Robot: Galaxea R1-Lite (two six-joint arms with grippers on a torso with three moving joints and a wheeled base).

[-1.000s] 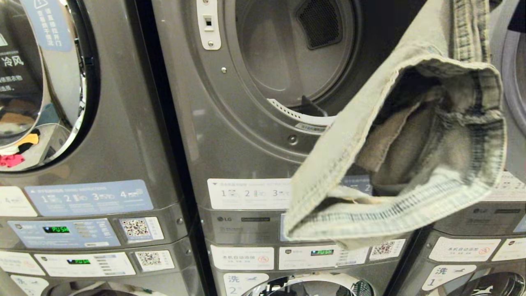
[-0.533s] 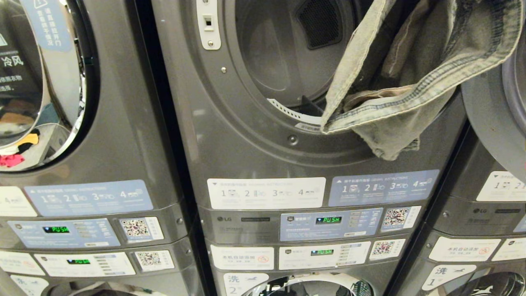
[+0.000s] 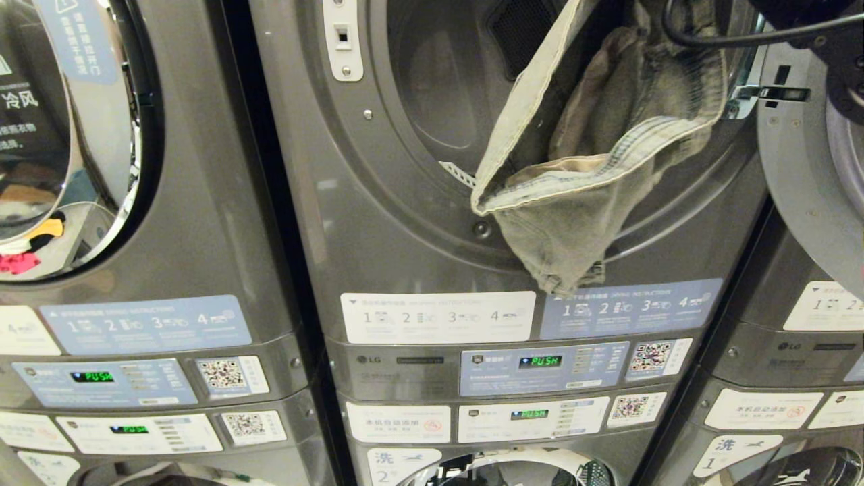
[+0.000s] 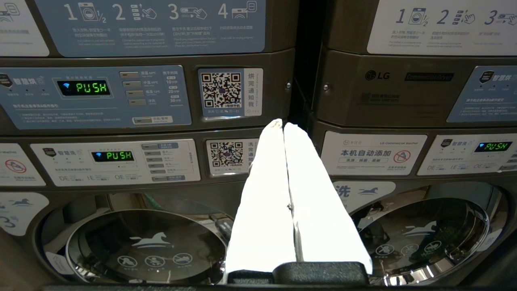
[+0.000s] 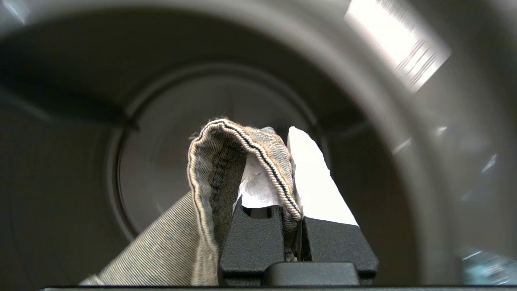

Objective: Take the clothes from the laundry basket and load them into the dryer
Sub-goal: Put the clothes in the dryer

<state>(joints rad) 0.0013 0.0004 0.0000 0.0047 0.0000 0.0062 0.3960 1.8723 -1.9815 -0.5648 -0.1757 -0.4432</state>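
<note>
Since the earlier frame, the faded grey-green denim garment (image 3: 594, 169) has travelled from the right-centre of the head view, where it hung in front of the instruction labels, up and leftward to the upper centre, and now hangs across the round mouth of the dark grey front-loading dryer (image 3: 432, 121). Its lower folds drape over the bottom rim of the opening, and the lowest corner reaches the blue instruction label (image 3: 631, 307) beneath.

Right pincer (image 5: 288, 169): clamped nearly shut on a stitched seam of the garment, with the steel drum straight ahead in the right wrist view. Part of the right arm and a black cable (image 3: 749, 37) appear in the upper right corner of the head view. Left pincer (image 4: 282, 125): white fingertips pressed together, holding nothing, parked low in front of the control panels with green displays (image 4: 84, 87).

Step in hand, by judgement: carrying the garment into the drum. It is at the threshold, not yet inside.

Next move calls for pushing the grip deeper past the rim so the hanging folds clear the lip, then opening the pincer. Risk: released too soon, the trailing cloth may slide back out over the rim.

No laundry basket is in view.
</note>
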